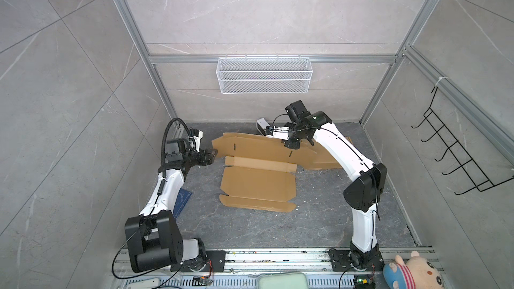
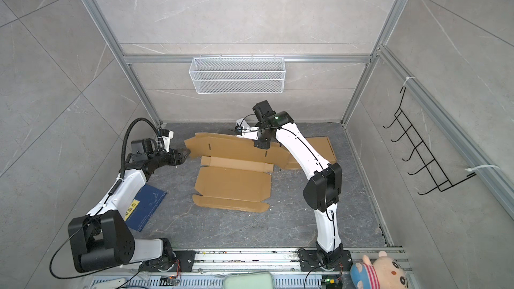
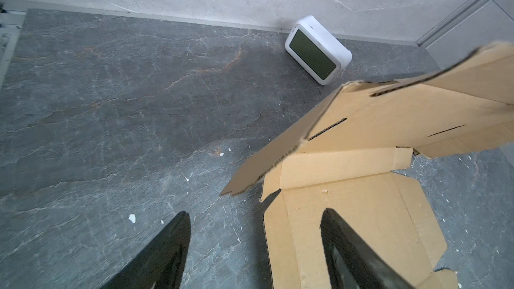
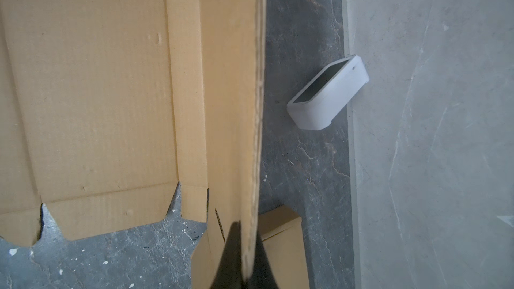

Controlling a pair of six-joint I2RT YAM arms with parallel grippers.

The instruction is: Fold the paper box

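Observation:
The paper box (image 1: 258, 184) (image 2: 233, 186) is a brown cardboard blank lying mostly flat on the dark floor. Its far panel (image 1: 256, 145) (image 3: 389, 112) is lifted and tilted up. My right gripper (image 1: 292, 145) (image 2: 261, 144) (image 4: 246, 229) is shut on that panel's top edge (image 4: 258, 79), near its right end. My left gripper (image 1: 214, 157) (image 2: 187, 153) (image 3: 255, 212) is open just short of the panel's left corner (image 3: 230, 190). Nothing lies between its fingers, and one finger (image 3: 342, 246) hangs over the flat panel (image 3: 347, 218).
A white clock (image 1: 261, 125) (image 3: 317, 48) (image 4: 331, 93) leans at the back wall behind the box. The box's right end (image 1: 328, 159) (image 2: 322, 148) (image 4: 281, 246) lies under the right arm. A blue book (image 2: 144, 207) lies beside the left arm. A wire basket (image 1: 264, 75) hangs on the back wall.

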